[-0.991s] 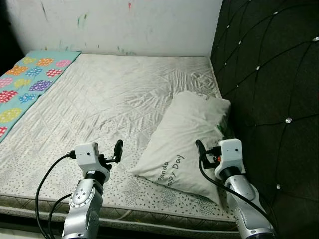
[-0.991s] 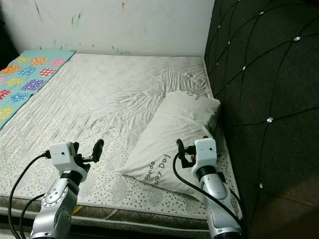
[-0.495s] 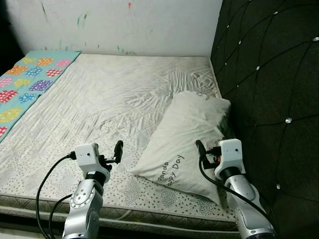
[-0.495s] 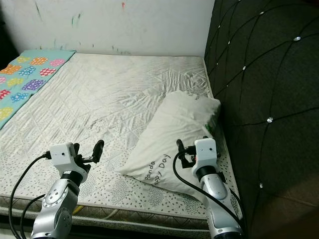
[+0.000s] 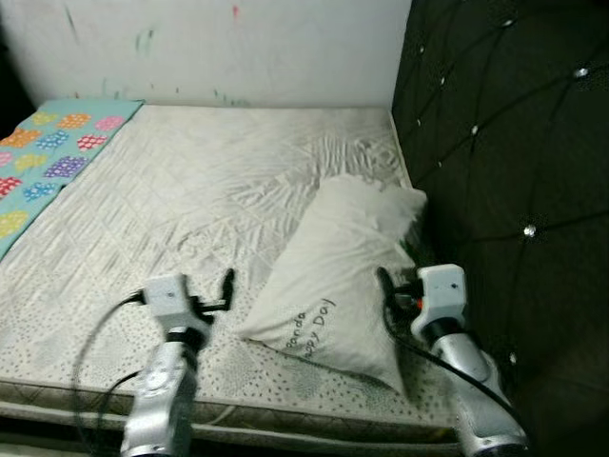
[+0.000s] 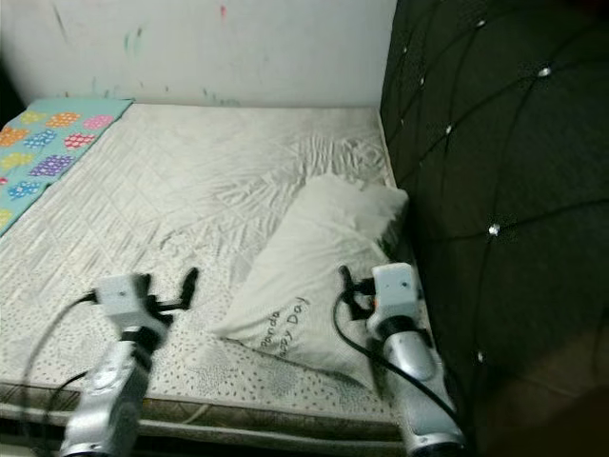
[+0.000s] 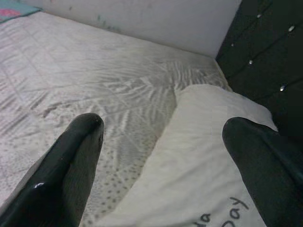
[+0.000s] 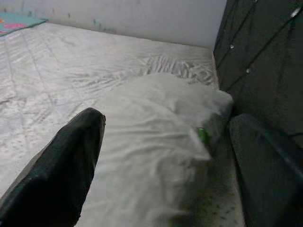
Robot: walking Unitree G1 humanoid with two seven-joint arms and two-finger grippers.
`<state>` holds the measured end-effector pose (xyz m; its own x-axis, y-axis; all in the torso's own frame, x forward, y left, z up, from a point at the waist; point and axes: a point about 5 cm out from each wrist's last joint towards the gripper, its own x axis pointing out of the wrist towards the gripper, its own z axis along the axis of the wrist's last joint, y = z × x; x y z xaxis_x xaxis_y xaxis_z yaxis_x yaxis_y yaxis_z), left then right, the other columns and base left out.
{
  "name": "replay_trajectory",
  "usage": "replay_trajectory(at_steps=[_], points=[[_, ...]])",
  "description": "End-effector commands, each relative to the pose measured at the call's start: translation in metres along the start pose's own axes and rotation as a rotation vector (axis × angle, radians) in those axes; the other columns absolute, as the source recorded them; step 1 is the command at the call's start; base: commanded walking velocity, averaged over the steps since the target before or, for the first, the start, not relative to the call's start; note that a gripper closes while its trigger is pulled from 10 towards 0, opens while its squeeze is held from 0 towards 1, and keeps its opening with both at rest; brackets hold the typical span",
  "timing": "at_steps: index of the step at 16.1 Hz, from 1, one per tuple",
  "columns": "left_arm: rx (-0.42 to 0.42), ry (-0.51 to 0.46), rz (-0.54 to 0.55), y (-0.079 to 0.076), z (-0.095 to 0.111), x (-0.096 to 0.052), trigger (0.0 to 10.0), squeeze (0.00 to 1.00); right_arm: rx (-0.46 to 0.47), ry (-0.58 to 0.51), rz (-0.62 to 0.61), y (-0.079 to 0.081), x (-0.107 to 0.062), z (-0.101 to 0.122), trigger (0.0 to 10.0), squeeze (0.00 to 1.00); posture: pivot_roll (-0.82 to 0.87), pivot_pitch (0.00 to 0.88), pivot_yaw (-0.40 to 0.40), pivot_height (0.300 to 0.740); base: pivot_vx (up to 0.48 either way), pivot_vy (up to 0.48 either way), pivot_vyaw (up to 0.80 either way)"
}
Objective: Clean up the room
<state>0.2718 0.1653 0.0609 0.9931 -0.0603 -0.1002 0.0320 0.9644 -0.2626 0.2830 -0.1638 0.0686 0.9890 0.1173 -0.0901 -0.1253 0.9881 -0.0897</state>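
Note:
A white pillow (image 5: pixel 343 267) with "Panda Happy Day" printed on it lies slanted on the bare mattress (image 5: pixel 190 181), its far end against the black headboard (image 5: pixel 504 143). Something small and green (image 8: pixel 203 135) peeks out beside the pillow near the headboard. My left gripper (image 5: pixel 222 289) hovers over the mattress just left of the pillow's near corner, open and holding nothing (image 7: pixel 163 124). My right gripper (image 5: pixel 388 290) is above the pillow's near right part, also open and holding nothing (image 8: pixel 168 120).
A turquoise blanket (image 5: pixel 48 152) with coloured patches lies at the mattress's far left. A white wall (image 5: pixel 238 43) with paint marks closes the far side. The tufted headboard runs along the right. The mattress's front edge (image 5: pixel 285 419) is just below my arms.
The whole picture has shifted a little to the left and blurred, so the camera has moved. Both arms have moved a little with open fingers.

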Motion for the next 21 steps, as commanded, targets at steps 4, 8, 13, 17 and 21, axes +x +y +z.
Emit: replay_trajectory(at_steps=[4, 8, 13, 17, 21], points=[[0.046, -0.043, 0.034, 0.008, 0.013, -0.008, 10.0, 0.0, -0.009, -0.014, -0.042, -0.011, -0.005, 0.006, 10.0, 0.0, -0.11, 0.0, 0.033, 0.74, 0.0, 0.0, 0.0], [0.069, -0.06, 0.039, 0.015, 0.019, -0.028, 10.0, 0.0, -0.016, -0.006, -0.05, -0.018, -0.016, 0.004, 10.0, 0.0, -0.1, 0.0, 0.031, 0.74, 0.0, 0.0, 0.0], [0.079, -0.043, 0.058, 0.017, 0.018, -0.03, 10.0, 0.0, -0.012, 0.011, -0.109, -0.022, -0.017, 0.004, 10.0, 0.0, -0.11, 0.0, 0.029, 0.74, 0.0, 0.0, 0.0], [0.08, -0.038, 0.046, 0.015, 0.018, -0.025, 10.0, 0.0, -0.013, 0.027, -0.121, -0.021, -0.015, 0.001, 10.0, 0.0, -0.11, 0.0, 0.036, 0.74, 0.0, 0.0, -0.4], [0.084, -0.035, 0.037, 0.012, 0.017, -0.024, 10.0, 0.0, -0.016, 0.034, -0.12, -0.021, -0.016, 0.0, 10.0, 0.0, -0.11, 0.0, 0.031, 0.74, 0.0, 0.0, -0.8]])
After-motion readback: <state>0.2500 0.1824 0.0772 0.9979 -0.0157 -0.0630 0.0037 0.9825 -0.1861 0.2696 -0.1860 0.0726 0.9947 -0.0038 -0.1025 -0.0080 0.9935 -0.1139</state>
